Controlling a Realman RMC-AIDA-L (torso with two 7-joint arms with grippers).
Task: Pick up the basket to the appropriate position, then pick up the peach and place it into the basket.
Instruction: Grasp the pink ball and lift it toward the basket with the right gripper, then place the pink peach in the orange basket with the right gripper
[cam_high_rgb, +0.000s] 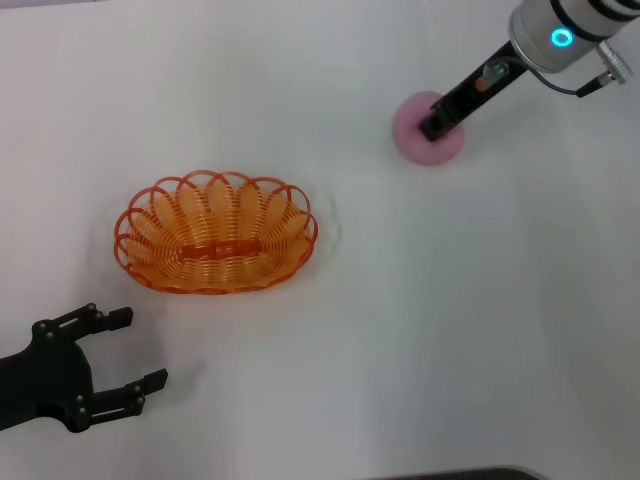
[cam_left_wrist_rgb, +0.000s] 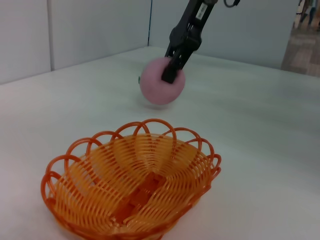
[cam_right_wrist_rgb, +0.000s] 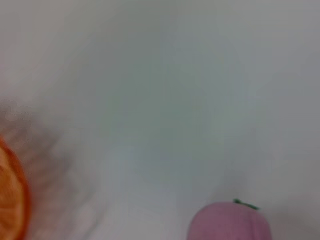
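Oval orange plastic basket (cam_high_rgb: 215, 233) sits on white tabletop (cam_high_rgb: 420, 330) at 9 o'clock, already placed. Left gripper (cam_high_rgb: 122, 348) at 7 o'clock, jaws released, empty. Right gripper (cam_high_rgb: 437, 124) at 1 o'clock, jaws grasping round pink peach (cam_high_rgb: 420, 135). Left: carry peach into basket.

Basket (cam_high_rgb: 215, 232) on table (cam_high_rgb: 420, 330), left of centre; peach (cam_high_rgb: 428, 129) far right behind it, well apart; left gripper (cam_high_rgb: 125, 350) before basket.

peach (cam_right_wrist_rgb: 230, 222) cut off, basket (cam_right_wrist_rgb: 11, 200) edge only, blurred
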